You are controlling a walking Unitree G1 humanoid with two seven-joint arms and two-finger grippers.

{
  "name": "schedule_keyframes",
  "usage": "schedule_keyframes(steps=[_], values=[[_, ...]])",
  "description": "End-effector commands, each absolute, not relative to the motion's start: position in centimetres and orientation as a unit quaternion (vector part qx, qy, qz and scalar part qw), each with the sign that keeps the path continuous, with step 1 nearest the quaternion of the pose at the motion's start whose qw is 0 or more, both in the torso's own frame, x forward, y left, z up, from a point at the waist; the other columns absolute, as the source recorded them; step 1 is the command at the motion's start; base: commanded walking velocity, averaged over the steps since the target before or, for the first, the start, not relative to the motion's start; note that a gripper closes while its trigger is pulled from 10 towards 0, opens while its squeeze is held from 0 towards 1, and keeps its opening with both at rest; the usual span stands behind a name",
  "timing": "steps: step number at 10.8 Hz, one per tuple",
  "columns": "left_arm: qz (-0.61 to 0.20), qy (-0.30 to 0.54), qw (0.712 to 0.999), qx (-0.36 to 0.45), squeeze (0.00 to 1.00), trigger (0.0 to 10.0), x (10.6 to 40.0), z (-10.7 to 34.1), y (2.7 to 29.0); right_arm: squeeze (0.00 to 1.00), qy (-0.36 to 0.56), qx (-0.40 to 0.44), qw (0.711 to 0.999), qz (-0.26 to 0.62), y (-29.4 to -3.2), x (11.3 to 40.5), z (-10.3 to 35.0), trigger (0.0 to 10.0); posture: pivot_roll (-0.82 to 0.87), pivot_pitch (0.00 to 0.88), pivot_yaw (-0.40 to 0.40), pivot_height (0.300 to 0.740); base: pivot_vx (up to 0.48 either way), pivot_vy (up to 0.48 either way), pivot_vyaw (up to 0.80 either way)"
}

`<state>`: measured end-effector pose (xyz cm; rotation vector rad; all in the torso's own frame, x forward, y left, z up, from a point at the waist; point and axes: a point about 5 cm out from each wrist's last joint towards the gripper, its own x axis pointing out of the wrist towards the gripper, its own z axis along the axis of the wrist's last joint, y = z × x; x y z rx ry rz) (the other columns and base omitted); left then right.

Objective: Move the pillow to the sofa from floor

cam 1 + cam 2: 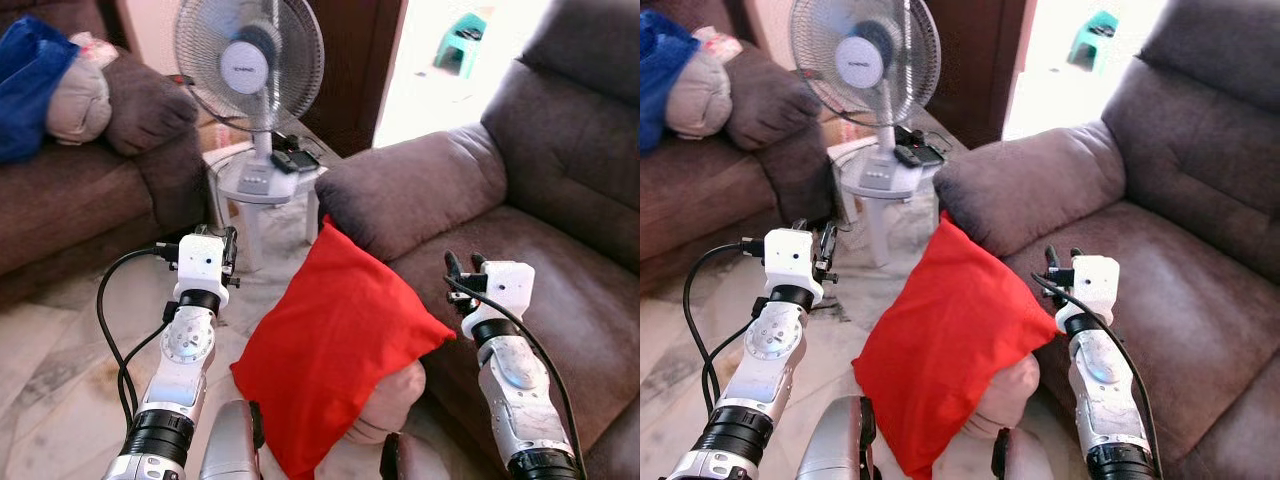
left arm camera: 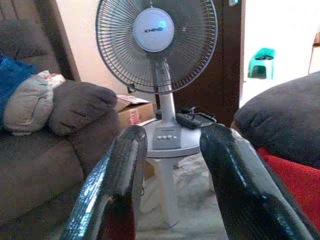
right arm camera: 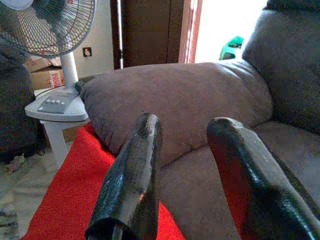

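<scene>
A red pillow [image 1: 335, 350] stands tilted on the floor, leaning against the front of the brown sofa [image 1: 560, 270] below its armrest [image 1: 410, 190]. It rests partly on a beige cushion [image 1: 392, 400]. My left gripper [image 2: 172, 135] is raised to the pillow's left, open and holding nothing; it is also in the left eye view [image 1: 226, 252]. To the pillow's right, over the sofa seat's front edge, my right gripper [image 3: 184, 122] is open too, with the pillow's red cloth [image 3: 75, 195] beside and below it. Neither gripper touches the pillow.
A white standing fan [image 1: 250, 60] sits on a white stool [image 1: 262, 185] straight ahead, with remotes on its base. A second brown sofa [image 1: 90, 190] at the left holds a blue cloth [image 1: 30, 80] and grey cushions. Tiled floor [image 1: 60, 380] lies between them.
</scene>
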<state>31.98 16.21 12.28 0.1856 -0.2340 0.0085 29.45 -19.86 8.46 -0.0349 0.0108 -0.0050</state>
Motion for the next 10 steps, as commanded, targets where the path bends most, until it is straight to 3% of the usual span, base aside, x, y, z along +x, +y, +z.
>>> schedule_keyframes(steps=[1,10], values=[[0.002,-0.116,0.989,0.095,0.0,10.0,32.05,12.46,15.94,0.0,0.003,-0.015,1.0,0.001,-19.7,29.59,8.7,10.0,-0.01,0.0,-0.057,0.57,0.0,0.0,0.0],[-0.004,-0.107,0.99,0.094,0.0,10.0,32.3,12.54,15.72,0.0,0.002,-0.028,1.0,0.005,-19.55,29.44,8.52,10.0,-0.01,0.0,-0.055,0.57,0.0,0.0,0.06]])
